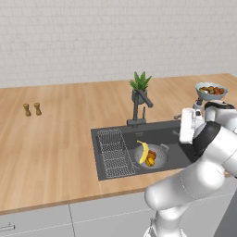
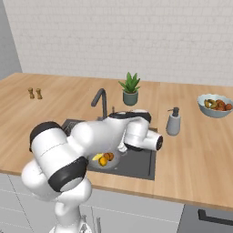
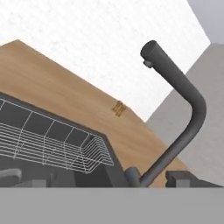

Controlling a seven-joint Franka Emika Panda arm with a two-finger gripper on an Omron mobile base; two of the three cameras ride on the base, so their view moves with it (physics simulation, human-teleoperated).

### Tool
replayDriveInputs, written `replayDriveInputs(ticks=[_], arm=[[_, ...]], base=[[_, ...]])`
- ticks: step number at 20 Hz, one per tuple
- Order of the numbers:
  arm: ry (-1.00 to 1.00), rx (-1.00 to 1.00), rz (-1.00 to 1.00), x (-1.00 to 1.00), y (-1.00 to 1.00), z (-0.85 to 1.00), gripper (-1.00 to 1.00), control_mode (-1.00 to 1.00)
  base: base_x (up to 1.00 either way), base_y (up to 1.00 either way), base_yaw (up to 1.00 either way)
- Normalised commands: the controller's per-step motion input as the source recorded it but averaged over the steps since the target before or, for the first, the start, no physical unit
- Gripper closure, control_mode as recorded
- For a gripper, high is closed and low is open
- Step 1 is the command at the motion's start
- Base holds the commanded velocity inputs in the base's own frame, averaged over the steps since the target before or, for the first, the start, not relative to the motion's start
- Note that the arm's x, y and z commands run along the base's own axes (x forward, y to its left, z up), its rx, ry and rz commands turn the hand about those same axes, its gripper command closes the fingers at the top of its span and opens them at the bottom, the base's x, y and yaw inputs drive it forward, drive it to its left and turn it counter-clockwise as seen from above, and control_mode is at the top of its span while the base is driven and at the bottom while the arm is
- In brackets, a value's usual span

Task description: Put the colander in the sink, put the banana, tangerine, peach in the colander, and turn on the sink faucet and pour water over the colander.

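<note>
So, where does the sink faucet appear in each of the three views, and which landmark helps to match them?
Left base view: the sink faucet stands at centre, behind the sink, in front of the potted plant.
Right base view: the faucet is left of centre, left of the plant, above the white arm.
Hand view: the faucet rises on the right, seen close.
Shared landmark: the two small brown shakers on the counter.

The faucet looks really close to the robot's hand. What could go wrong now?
1. The faucet spout points toward the colander, but water might miss the banana and other fruit.
2. The bulky arm crowds the sink and could bump the soap bottle.
3. The open claw may slip off the thin faucet.
</note>
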Motion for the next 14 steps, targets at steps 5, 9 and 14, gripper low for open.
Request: replayDriveInputs(ticks=[5, 9, 14], arm=[[0.29, 0.08, -0.26, 0.11, 0.16, 0.01, -1.00, -1.00], [0.06, 0.23, -0.41, 0.00, 0.00, -0.01, -1.00, -1.00], [0.00, 0.15, -0.28, 0.16, 0.15, 0.00, -1.00, -1.00]], base=[[0.00, 0.00, 0.00], [0.00, 0.00, 0.00], [0.00, 0.00, 0.00]])
